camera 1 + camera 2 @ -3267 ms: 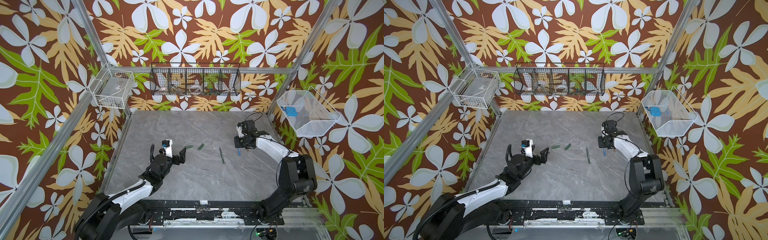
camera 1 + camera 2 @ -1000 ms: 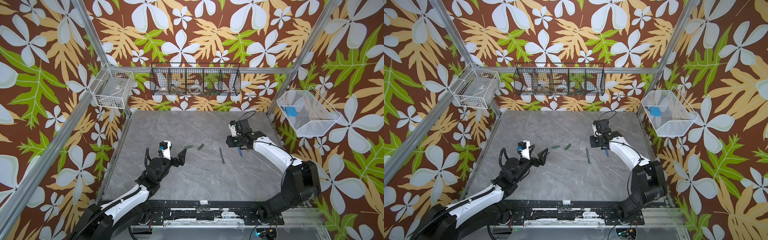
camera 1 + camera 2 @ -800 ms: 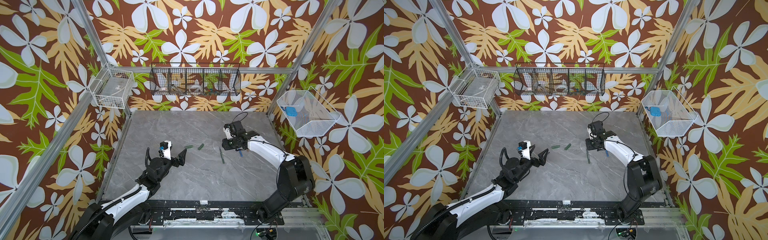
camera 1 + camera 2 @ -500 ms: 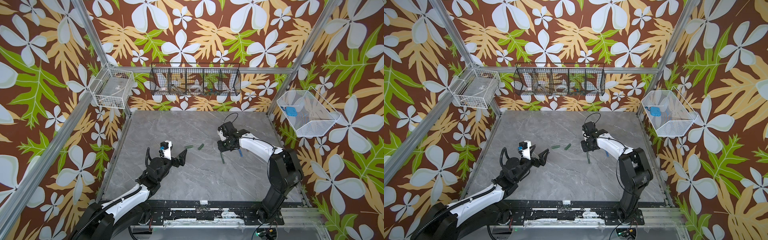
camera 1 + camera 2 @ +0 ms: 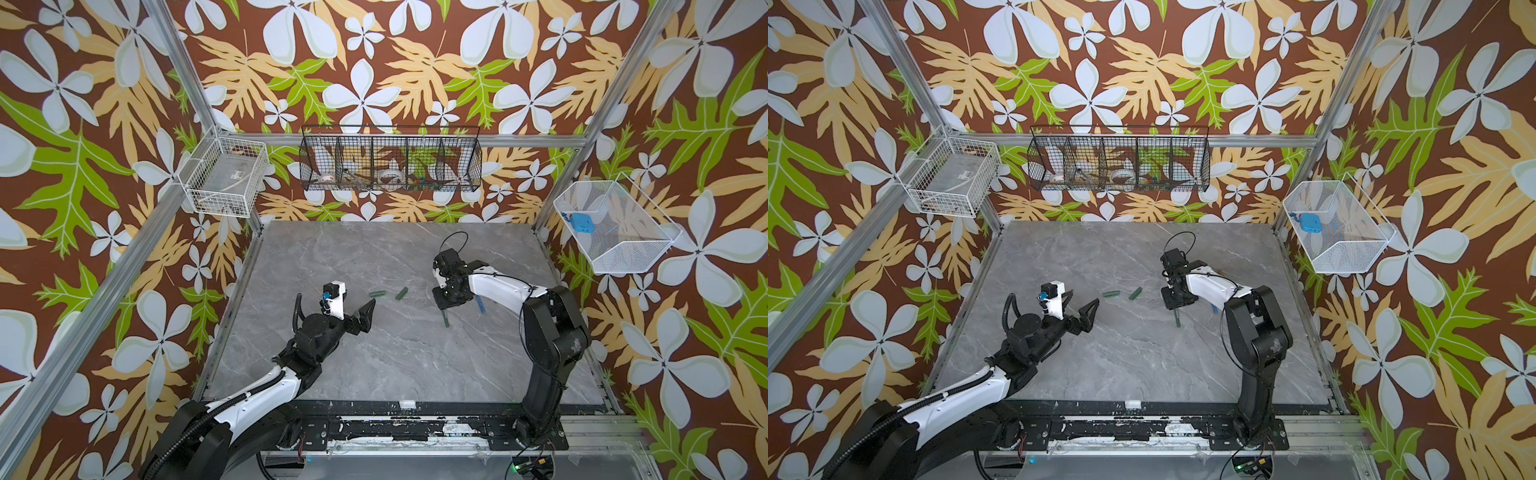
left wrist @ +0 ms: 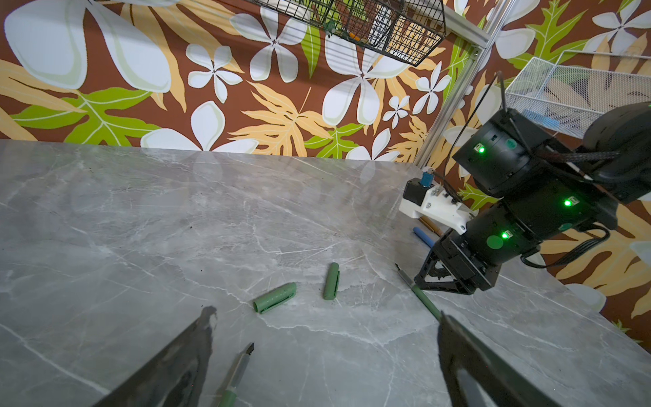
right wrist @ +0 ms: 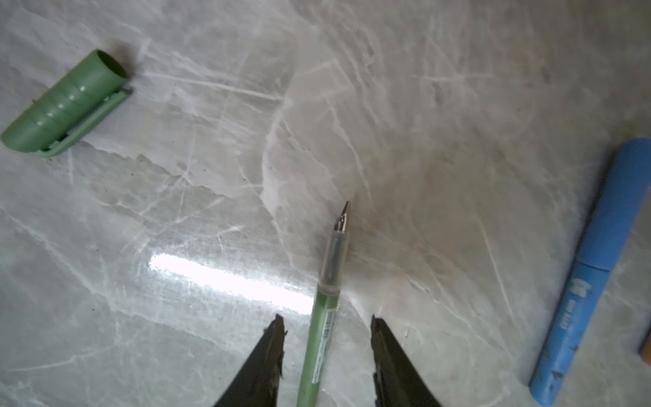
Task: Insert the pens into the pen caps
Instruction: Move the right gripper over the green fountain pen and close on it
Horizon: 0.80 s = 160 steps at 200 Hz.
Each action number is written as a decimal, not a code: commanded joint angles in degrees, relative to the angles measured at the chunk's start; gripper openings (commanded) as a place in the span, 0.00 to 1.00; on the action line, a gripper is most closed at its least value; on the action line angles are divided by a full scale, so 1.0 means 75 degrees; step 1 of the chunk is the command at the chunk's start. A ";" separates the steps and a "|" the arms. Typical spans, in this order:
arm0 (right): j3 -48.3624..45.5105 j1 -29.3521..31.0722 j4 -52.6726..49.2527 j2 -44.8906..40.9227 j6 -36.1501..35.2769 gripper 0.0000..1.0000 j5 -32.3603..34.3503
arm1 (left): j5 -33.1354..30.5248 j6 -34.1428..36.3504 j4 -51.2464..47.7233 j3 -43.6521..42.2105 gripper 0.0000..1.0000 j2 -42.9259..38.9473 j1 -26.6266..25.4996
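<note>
- The right gripper sits low over the grey table. Its jaws are partly apart, with one finger on each side of a green pen — in the wrist view neither finger touches it.
- The pen lies flat and uncapped, its dark tip pointing away from the gripper. In both top views its back end sticks out from under the gripper towards the front edge.
- A blue pen with its cap on lies just beside the gripper, on the table.
- A green cap and a second green cap lie near each other, between the two grippers.
- The left gripper hovers spread wide — holding nothing.
- A second green pen, uncapped, lies on the table below it.
</note>
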 commanded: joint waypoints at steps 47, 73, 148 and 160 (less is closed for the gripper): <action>0.0214 0.0058 -0.0164 0.0320 -0.0032 0.42 0.0186 | 0.0076 0.0030 0.0218 0.0055 1.00 0.0072 -0.0009; 0.0298 0.0058 -0.0189 0.0463 -0.0121 0.41 0.0220 | 0.0101 0.0029 0.0203 0.0071 1.00 0.0095 -0.0002; 0.0512 0.0057 -0.0235 0.0876 -0.0303 0.42 0.0213 | 0.0102 0.0057 0.0203 0.0064 1.00 0.0089 -0.0008; 0.0503 0.0059 -0.0250 0.0913 -0.0338 0.41 0.0251 | 0.0101 0.0051 0.0191 0.0069 1.00 0.0092 -0.0002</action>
